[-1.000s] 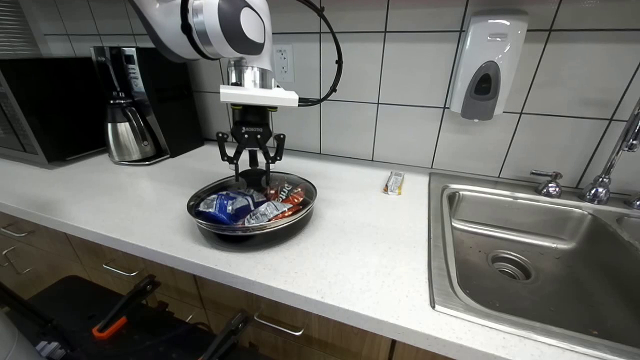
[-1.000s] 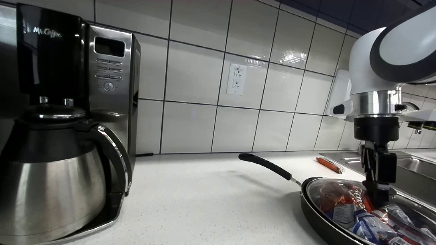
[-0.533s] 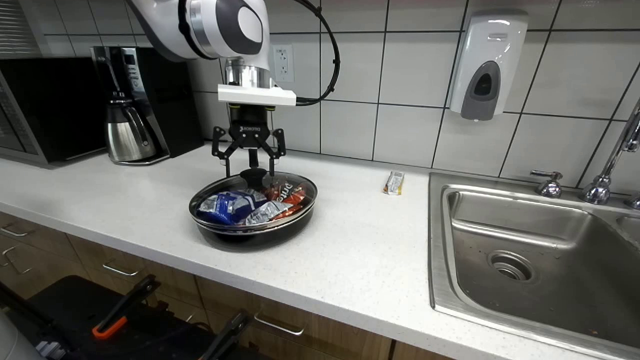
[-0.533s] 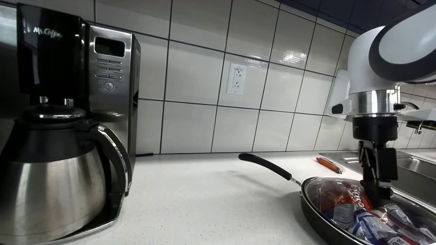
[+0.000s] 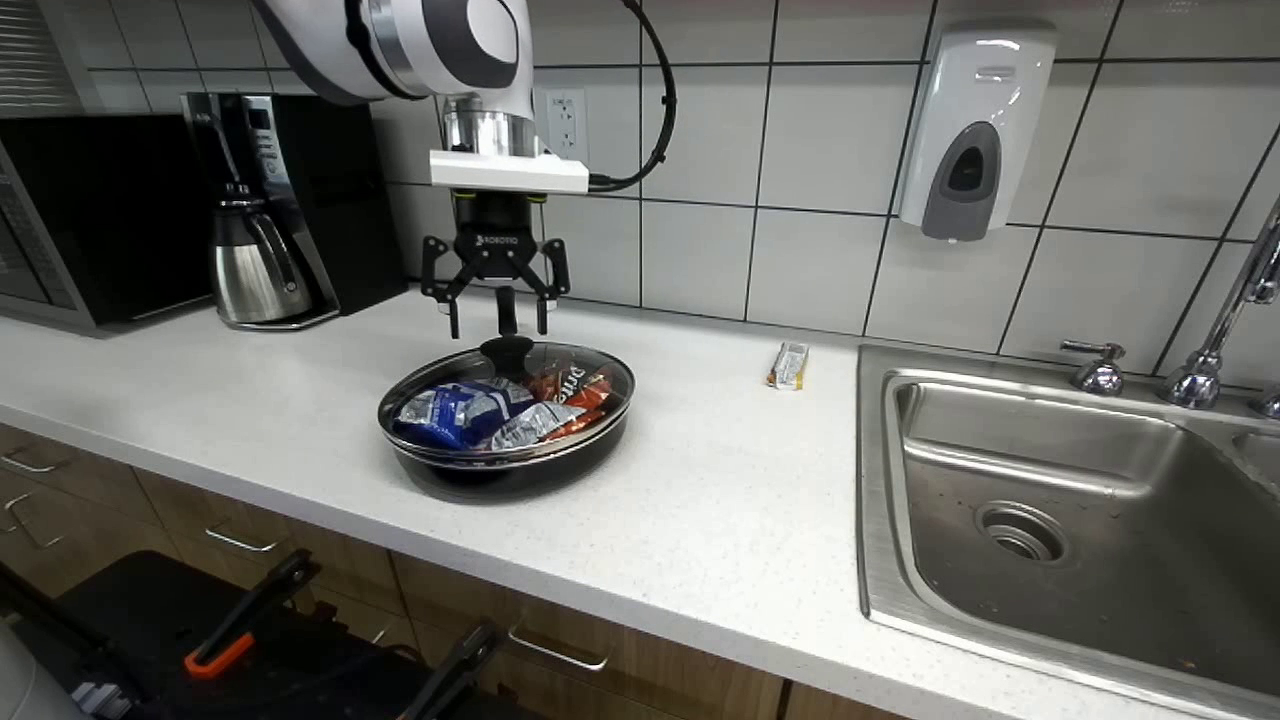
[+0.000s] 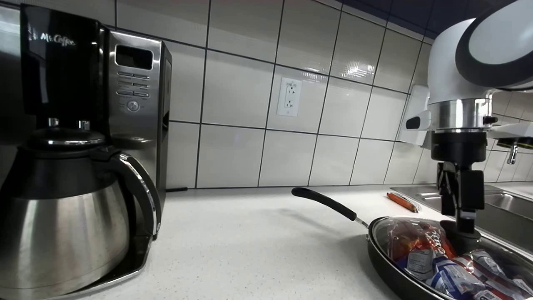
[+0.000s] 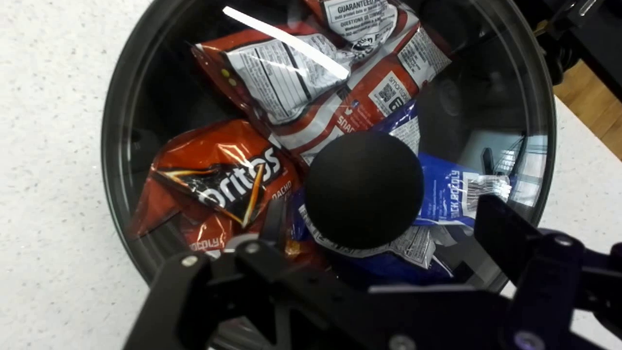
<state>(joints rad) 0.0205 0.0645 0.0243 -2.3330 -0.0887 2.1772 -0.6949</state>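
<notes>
A black two-fingered gripper (image 5: pixel 499 326), carried by a white-and-grey robot arm (image 6: pixel 447 75), is pictured above a clear round glass lid (image 5: pixel 512 388) with a dark rim; its fingers are spread wide apart around bare air, and the lid's round black knob (image 7: pixel 364 189) is seen just below the fingertips, apart from them. The lid is set over a round black frying pan (image 5: pixel 500 478), placed on a speckled white countertop (image 5: pixel 720 500), with the pan's slim black handle (image 6: pixel 325 202) pointed toward a wall of pale glossy tiles (image 6: pixel 233 87). Crumpled foil snack bags (image 7: pixel 277 82) are packed in the pan beneath the glass: a shiny red bag (image 7: pixel 221 167) marked "Doritos" is shown beside the knob, and a blue bag (image 7: pixel 440 194) is partly hidden by it in the wrist view. A small, narrow silver-and-orange packet (image 5: pixel 788 366) is laid on the countertop between the pan and a stainless steel sink (image 5: pixel 880 500). A white-and-grey plastic soap dispenser (image 5: pixel 978 110) is mounted on the tiles above. In an exterior view, a black-and-steel coffee maker (image 6: pixel 64 75) marked "Mr. Coffee" is seen, with a brushed-steel carafe (image 6: pixel 66 237) set beneath its brewing head, and a white electrical outlet (image 6: pixel 289 96) is fixed in the tiles behind the countertop.
</notes>
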